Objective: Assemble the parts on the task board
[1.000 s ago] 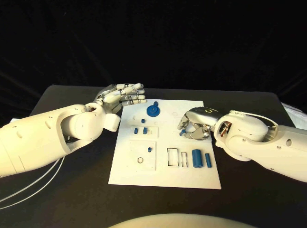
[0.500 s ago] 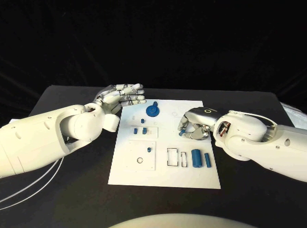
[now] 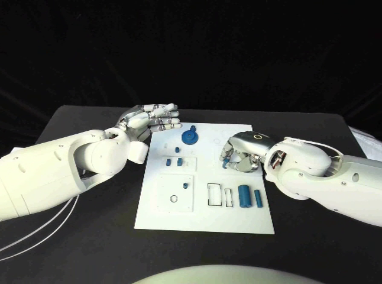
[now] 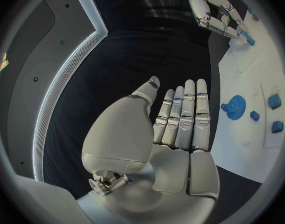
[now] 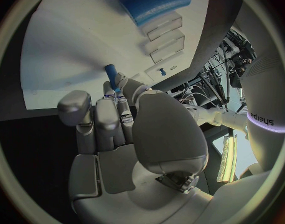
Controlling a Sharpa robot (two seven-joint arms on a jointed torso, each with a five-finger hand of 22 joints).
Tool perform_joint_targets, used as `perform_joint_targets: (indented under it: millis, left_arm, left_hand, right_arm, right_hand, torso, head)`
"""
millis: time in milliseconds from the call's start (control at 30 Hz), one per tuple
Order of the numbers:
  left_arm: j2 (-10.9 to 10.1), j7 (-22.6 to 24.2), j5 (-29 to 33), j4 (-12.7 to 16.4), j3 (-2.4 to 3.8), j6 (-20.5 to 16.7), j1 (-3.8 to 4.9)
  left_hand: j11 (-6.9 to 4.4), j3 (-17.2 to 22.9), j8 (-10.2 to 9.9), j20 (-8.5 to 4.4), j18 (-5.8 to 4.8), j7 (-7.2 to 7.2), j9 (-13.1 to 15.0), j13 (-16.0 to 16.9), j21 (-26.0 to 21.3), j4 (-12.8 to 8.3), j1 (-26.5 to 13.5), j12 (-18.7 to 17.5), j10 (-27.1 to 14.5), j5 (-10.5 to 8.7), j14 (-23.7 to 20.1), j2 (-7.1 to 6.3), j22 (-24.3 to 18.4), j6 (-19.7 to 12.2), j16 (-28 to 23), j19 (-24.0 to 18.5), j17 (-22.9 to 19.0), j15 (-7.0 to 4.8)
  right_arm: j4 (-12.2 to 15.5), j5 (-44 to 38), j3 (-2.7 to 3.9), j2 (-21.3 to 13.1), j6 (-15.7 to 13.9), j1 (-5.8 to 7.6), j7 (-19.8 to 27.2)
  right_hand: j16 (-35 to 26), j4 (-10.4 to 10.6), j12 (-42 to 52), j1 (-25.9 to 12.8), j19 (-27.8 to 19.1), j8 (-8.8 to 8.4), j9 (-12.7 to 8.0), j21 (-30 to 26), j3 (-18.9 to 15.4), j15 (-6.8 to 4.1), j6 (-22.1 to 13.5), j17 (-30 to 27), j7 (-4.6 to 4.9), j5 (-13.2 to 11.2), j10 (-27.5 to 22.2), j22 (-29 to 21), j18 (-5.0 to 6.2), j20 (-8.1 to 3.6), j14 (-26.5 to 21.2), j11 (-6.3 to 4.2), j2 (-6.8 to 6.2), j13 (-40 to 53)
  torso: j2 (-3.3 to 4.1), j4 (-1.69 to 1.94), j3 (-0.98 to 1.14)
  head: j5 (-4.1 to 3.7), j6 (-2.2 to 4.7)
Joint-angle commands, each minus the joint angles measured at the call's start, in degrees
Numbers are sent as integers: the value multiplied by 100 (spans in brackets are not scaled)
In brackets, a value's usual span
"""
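Note:
The white task board (image 3: pixel 204 219) lies mid-table. On its right half my right hand (image 3: pixel 242 155) hovers with its fingers curled, pinching a small blue peg (image 5: pixel 111 74); the peg (image 4: pixel 247 37) also sticks out of those fingers in the left wrist view. My left hand (image 3: pixel 152 121) is held flat and holds nothing, beside the board's far left corner. A blue gear (image 3: pixel 190 138) stands on the far part of the board, with small blue blocks (image 3: pixel 174 161) nearer. A fat blue cylinder (image 3: pixel 244 196) and a thin blue bar (image 3: pixel 258 198) lie near the right edge.
A square inset plate (image 3: pixel 175 192) on the board's left half carries a small blue peg (image 3: pixel 186 185) and a ring. Rectangular slots (image 3: pixel 215 194) sit left of the cylinder. White cables (image 3: pixel 38 234) trail over the black table at the near left.
My right hand has stayed in place over the board with the peg still in its fingers. The left hand has stayed where it was.

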Motion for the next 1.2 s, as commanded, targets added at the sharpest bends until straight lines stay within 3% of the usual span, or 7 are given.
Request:
perform_joint_targets:
  millis: [33,233,433,733,900,1000,1200]
  left_arm:
    - [6,19,-22,4,3,108,-1]
    - [7,45,-24,1,3,75,-2]
    - [8,58,-24,-5,3,75,-5]
    - [32,71,-24,-53,3,92,-20]
    - [42,64,-24,-69,3,84,-27]
    - [46,66,-24,-81,4,85,-29]
    - [48,70,-24,-94,4,93,-30]
  left_hand:
    - [8,-20,3,16,62,-2,-6,-3,-1,1,4,-25,-50,34,-5,7,-6,-41,-13,-8,-8,25]
    - [8,-20,3,16,62,-2,-6,-3,-1,1,4,-25,-50,34,-5,7,-6,-41,-13,-8,-8,25]
    - [8,-24,7,18,64,-2,-4,-1,2,-2,11,-18,-53,34,-1,17,-27,-43,-19,-8,-9,25]
    - [7,-23,10,18,65,-3,-3,0,4,-4,14,-15,-52,35,2,21,-31,-40,-20,-7,-8,24]
    - [6,-24,13,18,65,-4,-2,0,5,-5,17,-13,-51,35,4,23,-36,-38,-21,-6,-8,24]
    - [6,-24,13,18,65,-4,-2,0,5,-5,17,-13,-51,35,4,23,-36,-38,-21,-6,-8,24]
    - [6,-24,13,18,65,-4,-2,0,5,-5,17,-13,-51,35,4,23,-36,-38,-21,-6,-8,24]
  right_arm:
    - [63,124,3,-31,-551,-5,171]
    - [202,533,7,-178,-669,12,191]
    - [598,753,15,-312,-724,41,308]
    - [972,805,17,26,-723,-3,497]
    - [942,703,2,293,-668,-26,528]
    - [871,589,-12,452,-649,-92,561]
    - [664,429,-28,788,-544,-335,583]
  right_hand:
    - [28,-10,11,103,35,42,10,30,9,-49,45,8,13,17,260,35,-78,-8,114,-216,84,86]
    - [45,-11,11,82,42,40,11,46,4,-50,35,24,14,19,252,49,-80,-11,119,-215,73,87]
    - [69,-8,10,47,48,36,10,70,-2,-45,14,45,24,38,232,72,-85,-12,123,-207,60,88]
    - [81,-8,12,30,48,27,8,86,2,-42,-13,50,29,65,218,86,-87,-10,124,-204,66,90]
    - [84,-9,12,31,51,26,7,93,4,-42,-15,54,29,67,217,95,-88,-10,124,-204,66,91]
    - [84,-8,15,28,47,24,7,92,15,-40,-22,48,31,90,215,91,-87,-9,123,-202,81,93]
    - [76,-8,18,24,45,26,9,93,20,-40,-21,32,30,107,215,90,-87,-8,120,-202,87,94]
  torso:
    - [-2,-1,1]
    - [-8,0,-10]
    - [-1,-5,5]
    - [-12,11,-1]
    - [-19,12,-21]
    - [-16,12,-15]
    - [-10,10,-6]
  head:
    - [-4,0]
    - [-8,-6]
    - [0,12]
    - [25,6]
    - [34,5]
    - [77,35]
    - [138,17]
